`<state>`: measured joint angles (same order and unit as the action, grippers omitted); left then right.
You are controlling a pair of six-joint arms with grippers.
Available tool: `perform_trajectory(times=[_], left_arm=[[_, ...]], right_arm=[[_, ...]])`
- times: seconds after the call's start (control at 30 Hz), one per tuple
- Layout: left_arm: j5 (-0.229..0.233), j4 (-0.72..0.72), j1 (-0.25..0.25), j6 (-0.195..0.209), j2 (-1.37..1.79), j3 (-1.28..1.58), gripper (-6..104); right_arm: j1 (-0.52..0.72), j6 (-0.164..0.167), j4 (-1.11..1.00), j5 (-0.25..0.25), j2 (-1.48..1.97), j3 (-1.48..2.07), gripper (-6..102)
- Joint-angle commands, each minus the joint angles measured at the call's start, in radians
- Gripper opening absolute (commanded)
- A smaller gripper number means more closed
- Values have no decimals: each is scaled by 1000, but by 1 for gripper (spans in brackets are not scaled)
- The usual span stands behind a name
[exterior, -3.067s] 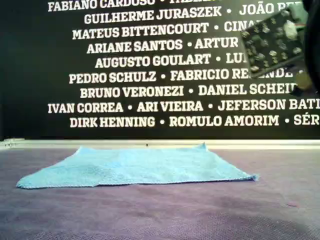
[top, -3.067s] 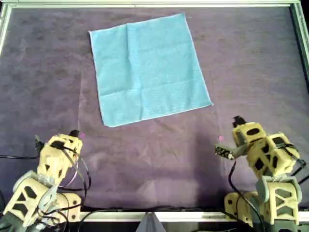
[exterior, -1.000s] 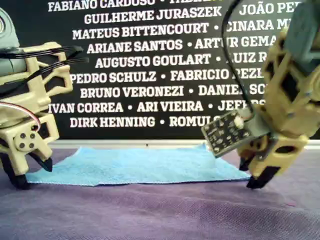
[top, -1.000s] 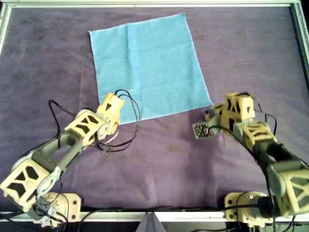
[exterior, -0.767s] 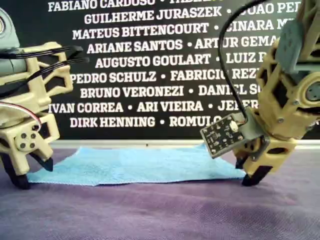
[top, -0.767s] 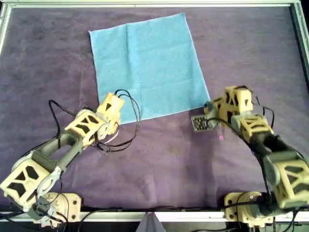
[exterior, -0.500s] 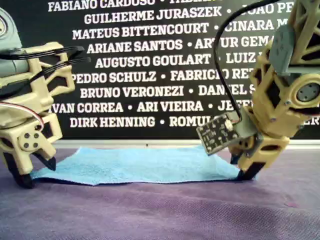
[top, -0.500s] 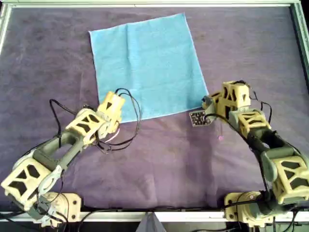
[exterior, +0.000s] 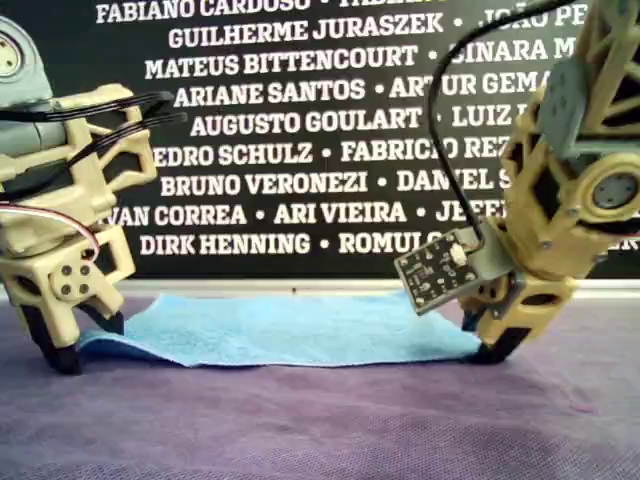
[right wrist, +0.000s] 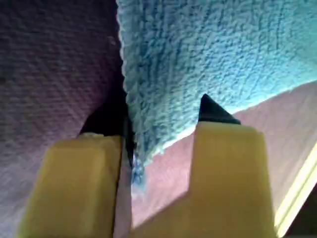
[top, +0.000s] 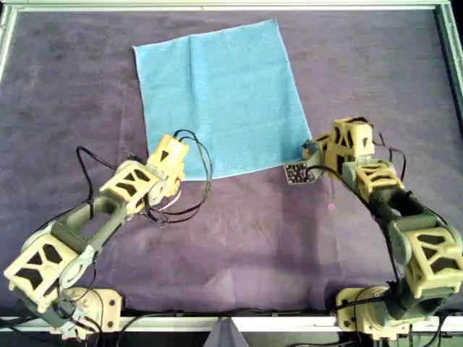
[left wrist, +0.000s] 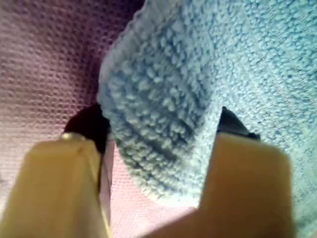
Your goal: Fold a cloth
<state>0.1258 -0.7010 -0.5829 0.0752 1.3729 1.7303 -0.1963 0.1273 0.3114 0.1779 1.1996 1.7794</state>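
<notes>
The light blue cloth [top: 217, 101] lies spread flat on the purple mat [top: 253, 238], slightly skewed. My left gripper [top: 163, 173] stands at the cloth's near corner on the overhead view's left. Its jaws are apart, with the bunched corner [left wrist: 158, 124] between them. In the exterior view that gripper [exterior: 88, 342] straddles the slightly raised corner. My right gripper [top: 315, 152] is at the near corner on the overhead view's right. Its fingers straddle the hem [right wrist: 143, 144], which touches one finger, with a gap to the other. Both sets of tips rest on the mat.
A light metal rail [top: 231, 6] frames the mat's far edge and sides. A dark banner with white names [exterior: 300, 120] stands behind the cloth [exterior: 290, 330]. A small circuit board [exterior: 440, 270] juts from the right wrist. Loose cables loop beside the left wrist [top: 192, 173].
Both arms have come from the near edge to the cloth's near corners. Over the last second the right gripper slid onto its corner, and the left one pushed in, bunching its corner.
</notes>
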Motion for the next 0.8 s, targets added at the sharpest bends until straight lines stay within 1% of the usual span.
perform_trajectory(times=[0.0,0.13,0.2,0.27,0.33,0.43,0.47,0.53,0.63,0.67,0.7,0.77], left_arm=[[8,17,0,5,15,-64,74],[8,17,0,5,15,-64,73],[8,15,0,-6,17,-60,72],[8,15,0,-8,17,-60,72],[8,15,0,-8,17,-61,69],[8,15,0,-6,20,-64,60],[8,15,0,-8,23,-64,55],[8,15,0,3,34,-64,46],[8,15,0,3,35,-66,33],[8,15,0,3,35,-66,29],[8,15,0,0,35,-67,25],[8,15,0,-6,35,-72,16]], right_arm=[[-9,-6,-31,6,-9,-101,53],[-9,-6,-20,6,-23,-141,53],[-9,-6,-20,6,-25,-141,53],[-9,-6,-20,6,-25,-135,53],[-8,-6,-20,6,-23,-124,51],[-8,-8,-20,6,-18,-123,41],[-8,-8,-20,6,-17,-127,36],[-8,-9,-20,6,-15,-140,23],[-8,-9,-40,6,-2,-144,5],[-8,-9,-40,6,0,-144,0],[-8,-9,-40,6,2,-144,-4],[-8,-9,-40,6,2,-144,-2]])
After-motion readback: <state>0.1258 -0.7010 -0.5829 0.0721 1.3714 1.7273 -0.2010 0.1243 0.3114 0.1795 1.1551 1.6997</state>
